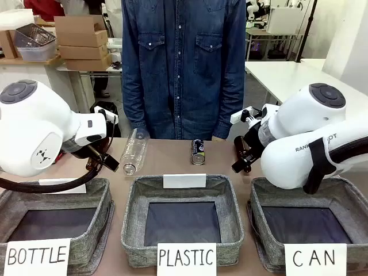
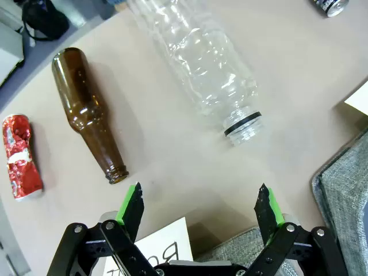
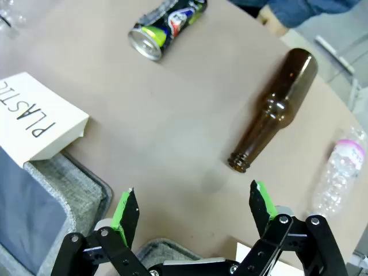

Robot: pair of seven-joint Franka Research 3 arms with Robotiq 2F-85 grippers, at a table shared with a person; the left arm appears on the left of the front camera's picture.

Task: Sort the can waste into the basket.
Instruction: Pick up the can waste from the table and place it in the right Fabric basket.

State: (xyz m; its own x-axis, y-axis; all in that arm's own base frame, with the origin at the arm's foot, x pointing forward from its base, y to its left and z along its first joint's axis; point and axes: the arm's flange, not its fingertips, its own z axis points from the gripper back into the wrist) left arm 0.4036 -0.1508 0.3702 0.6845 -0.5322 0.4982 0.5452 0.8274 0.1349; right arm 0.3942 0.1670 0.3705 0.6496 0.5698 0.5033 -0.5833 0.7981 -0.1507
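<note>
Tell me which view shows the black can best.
The right wrist view: the black can lies on its side, near, its silver end and yellow-green print clear. The front view shows it small; the left wrist view cuts it off at the top edge.

Near edge, one row, left to right: BOTTLE basket [image 1: 103,201], PLASTIC basket [image 1: 230,201], CAN basket [image 1: 257,224]. Behind them on the table [image 1: 167,164], left to right: dented can [image 2: 21,155], glass bottle [image 2: 89,112], large plastic bottle [image 1: 134,150] (mouth toward the near side, behind the gap between left and middle baskets), second can [image 1: 198,152] behind the middle basket, second glass bottle [image 3: 276,109], small plastic bottle [image 3: 339,175] farthest right. All lie on their sides, apart. A person [image 1: 184,69] stands at the far edge, centre.
</note>
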